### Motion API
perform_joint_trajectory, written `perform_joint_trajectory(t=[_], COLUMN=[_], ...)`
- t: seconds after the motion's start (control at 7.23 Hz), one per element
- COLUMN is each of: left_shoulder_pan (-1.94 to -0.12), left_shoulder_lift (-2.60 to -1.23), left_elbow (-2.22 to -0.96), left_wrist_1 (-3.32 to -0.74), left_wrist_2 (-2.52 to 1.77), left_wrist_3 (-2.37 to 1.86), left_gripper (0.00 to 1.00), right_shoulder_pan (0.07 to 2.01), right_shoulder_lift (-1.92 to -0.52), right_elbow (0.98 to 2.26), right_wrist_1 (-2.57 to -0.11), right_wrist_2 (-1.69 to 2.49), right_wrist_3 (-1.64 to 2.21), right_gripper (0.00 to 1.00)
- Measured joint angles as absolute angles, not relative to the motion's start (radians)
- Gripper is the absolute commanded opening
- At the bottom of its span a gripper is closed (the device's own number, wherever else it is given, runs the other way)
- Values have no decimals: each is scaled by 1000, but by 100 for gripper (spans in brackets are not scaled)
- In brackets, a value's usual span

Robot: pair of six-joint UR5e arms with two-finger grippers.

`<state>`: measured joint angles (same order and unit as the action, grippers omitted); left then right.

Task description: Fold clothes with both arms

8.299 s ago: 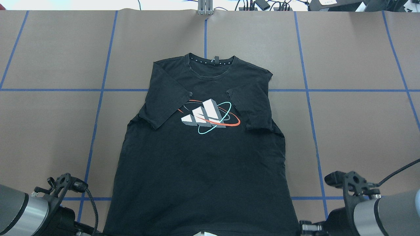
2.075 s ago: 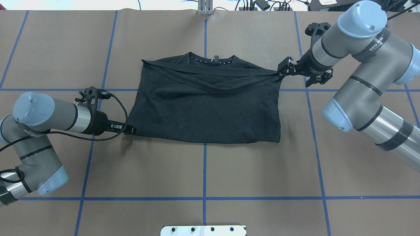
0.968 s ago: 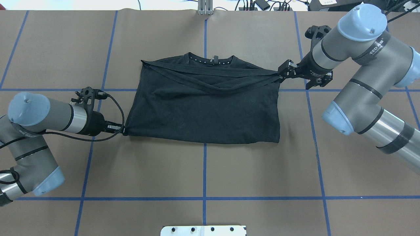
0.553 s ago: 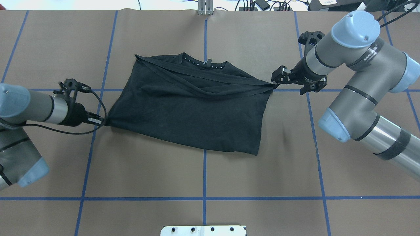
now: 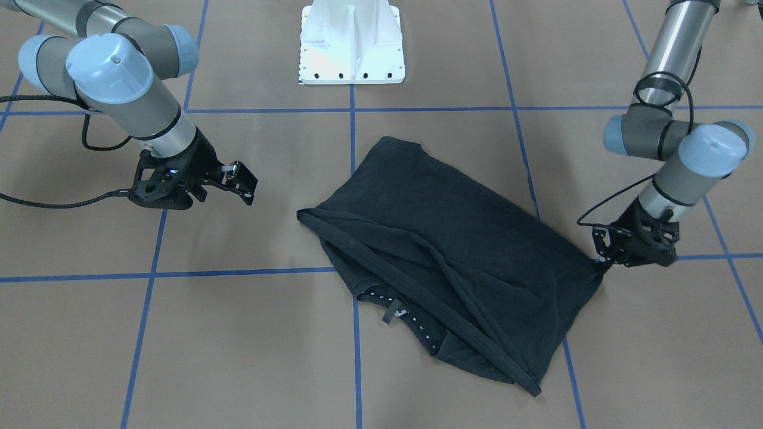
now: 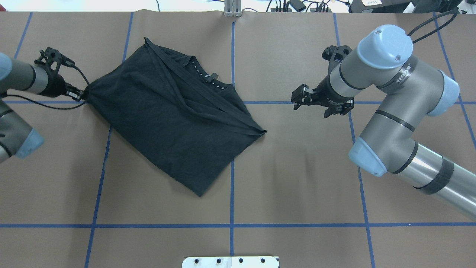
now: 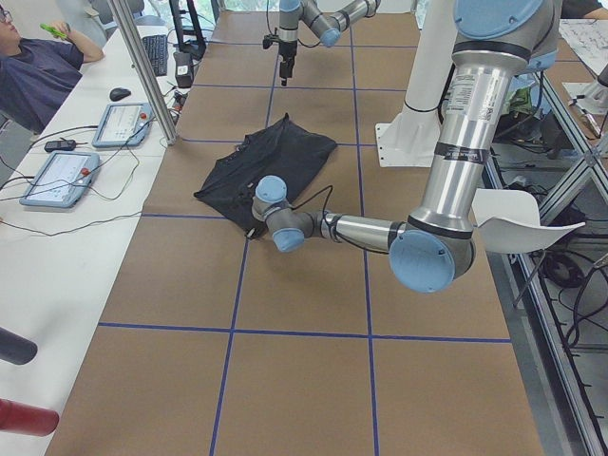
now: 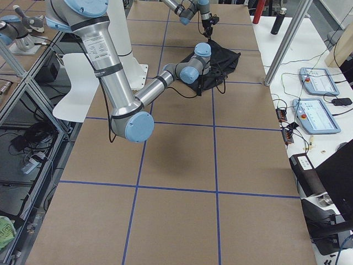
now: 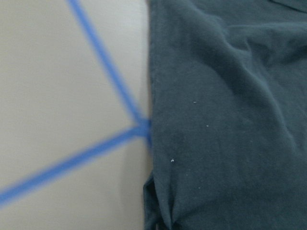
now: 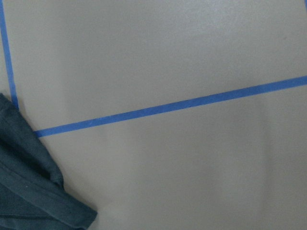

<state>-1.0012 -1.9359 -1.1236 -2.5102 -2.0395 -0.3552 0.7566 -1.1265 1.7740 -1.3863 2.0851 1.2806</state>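
Observation:
The black T-shirt (image 6: 163, 123) lies folded in half, plain side up, turned askew on the table's left half; its logo is hidden. It also shows in the front view (image 5: 465, 256) and the side view (image 7: 275, 166). My left gripper (image 6: 83, 95) is shut on the shirt's far-left corner, low at the table; the front view shows it too (image 5: 599, 261). The left wrist view shows the cloth (image 9: 230, 120) bunched at the bottom edge. My right gripper (image 6: 297, 100) is open and empty, a gap to the right of the shirt's right corner (image 6: 262, 131). It also shows in the front view (image 5: 244, 183).
Brown paper with blue tape grid lines (image 6: 232, 193) covers the table. The white pedestal base (image 5: 351, 42) stands at my near edge. A metal post (image 6: 232, 9) is at the far edge. Operator pendants (image 7: 62, 176) lie on a side bench.
The right gripper has let go of the shirt's corner and opened. The left gripper has pulled its corner left and away, so the shirt slid left and turned askew.

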Motion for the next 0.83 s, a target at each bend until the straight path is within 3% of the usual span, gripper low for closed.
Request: perform_joint_trajectory(t=[0.14, 0.41, 0.83], left_shoulder_pan=[-1031, -1051, -1104], left_shoulder_lift=[-2026, -2128, -2112], left_elbow=[-998, -871, -956], left_wrist_1=[-2513, -2514, -2507], left_wrist_2=[-2033, -2019, -2157], left_wrist_3=[-306, -279, -259], left_gripper=[0, 99, 100], right_shoulder_pan=[738, 721, 705], right_shoulder_lift=[-1118, -1105, -1070], right_elbow=[1774, 1769, 1746], right_wrist_1=[-1386, -1386, -1384], right_wrist_2=[2075, 2069, 2049], right_wrist_3=[1298, 1315, 1319], right_gripper=[100, 100, 100])
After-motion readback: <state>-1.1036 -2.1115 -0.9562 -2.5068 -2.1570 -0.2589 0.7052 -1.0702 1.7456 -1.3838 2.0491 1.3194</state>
